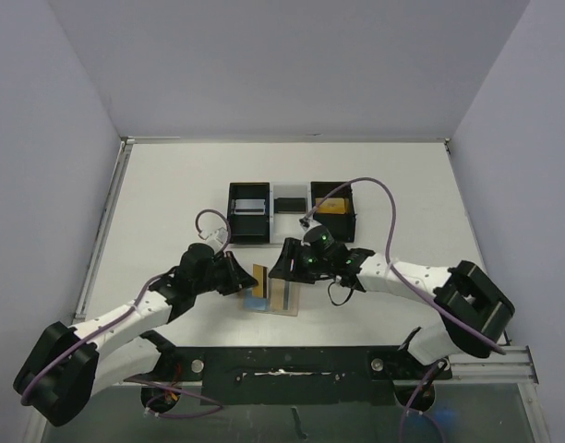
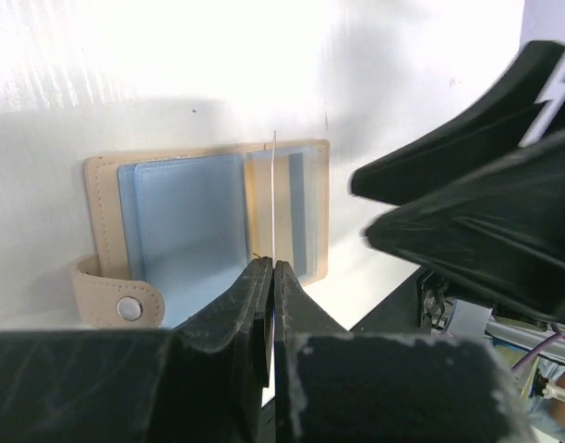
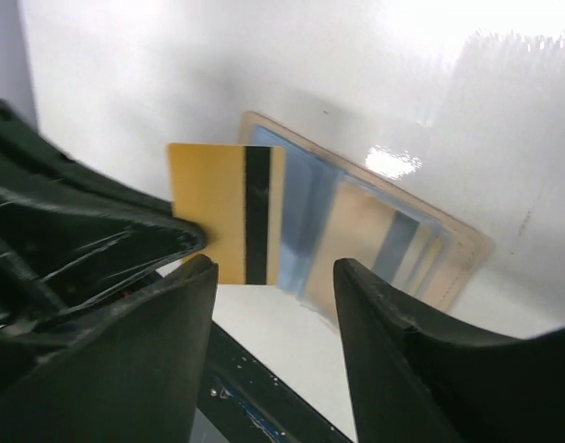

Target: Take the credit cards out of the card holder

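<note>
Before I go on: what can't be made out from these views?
- Left wrist: yellow card seen edge-on only, face hidden.
- Right wrist: card holder contents uncountable; its sleeves overlap, with glare.
- Top external: tray contents too small to identify.

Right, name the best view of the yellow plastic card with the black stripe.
Right wrist: the yellow card faces it. Left wrist shows only its edge, in the left end effector; top view, a sliver.

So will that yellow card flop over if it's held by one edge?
Probably not: the yellow card stands flat and straight in the left hand, pinched at one edge. It looks very thin edge-on, so it is likely light.
</note>
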`<action>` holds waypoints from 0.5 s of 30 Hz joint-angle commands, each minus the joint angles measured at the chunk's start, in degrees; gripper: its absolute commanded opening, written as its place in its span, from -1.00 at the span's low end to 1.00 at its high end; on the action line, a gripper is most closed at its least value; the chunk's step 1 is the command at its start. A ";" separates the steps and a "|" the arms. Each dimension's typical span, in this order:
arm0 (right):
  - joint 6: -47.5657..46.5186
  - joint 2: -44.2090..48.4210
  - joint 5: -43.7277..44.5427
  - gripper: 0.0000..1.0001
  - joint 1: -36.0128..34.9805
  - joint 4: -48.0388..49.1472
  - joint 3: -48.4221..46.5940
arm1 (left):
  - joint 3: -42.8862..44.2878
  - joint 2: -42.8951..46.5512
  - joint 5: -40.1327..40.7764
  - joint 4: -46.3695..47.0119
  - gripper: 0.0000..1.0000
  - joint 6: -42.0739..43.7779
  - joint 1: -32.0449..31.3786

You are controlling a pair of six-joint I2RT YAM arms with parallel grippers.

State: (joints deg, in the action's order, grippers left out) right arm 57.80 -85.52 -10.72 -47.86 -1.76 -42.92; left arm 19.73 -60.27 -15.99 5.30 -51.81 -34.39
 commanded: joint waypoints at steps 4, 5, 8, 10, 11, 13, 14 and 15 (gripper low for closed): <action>-1.30 13.52 7.21 0.50 3.29 7.95 5.56 | 2.23 7.08 3.28 -0.19 -1.00 2.06 0.16; -1.09 15.09 6.51 0.58 4.29 10.16 7.21 | 2.25 8.19 3.36 -0.01 -1.00 2.06 0.20; 0.43 17.49 2.48 0.72 8.40 18.99 13.05 | 2.15 10.85 2.72 1.91 -1.00 1.98 0.25; 2.26 18.79 0.58 0.75 9.99 27.77 17.18 | 2.22 11.57 2.00 3.24 -1.00 1.98 0.21; 2.76 19.27 -0.43 0.74 10.58 30.81 18.95 | 2.39 11.84 2.29 3.43 -1.00 2.10 0.24; 3.41 20.09 -2.11 0.72 11.82 33.72 20.82 | 2.22 12.41 3.07 3.53 -1.00 1.92 0.27; 2.97 20.15 -4.32 0.72 12.57 35.37 21.19 | 1.79 12.85 3.12 4.13 -1.00 1.38 0.28; 2.44 19.93 -6.89 0.71 13.35 36.88 21.37 | 1.36 13.35 3.11 5.28 -1.00 0.56 0.23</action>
State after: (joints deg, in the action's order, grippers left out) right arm 59.86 -67.40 -10.50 -36.32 20.60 -22.04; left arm 19.73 -48.90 -13.65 4.97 -50.74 -34.39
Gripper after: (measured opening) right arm 0.861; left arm 0.008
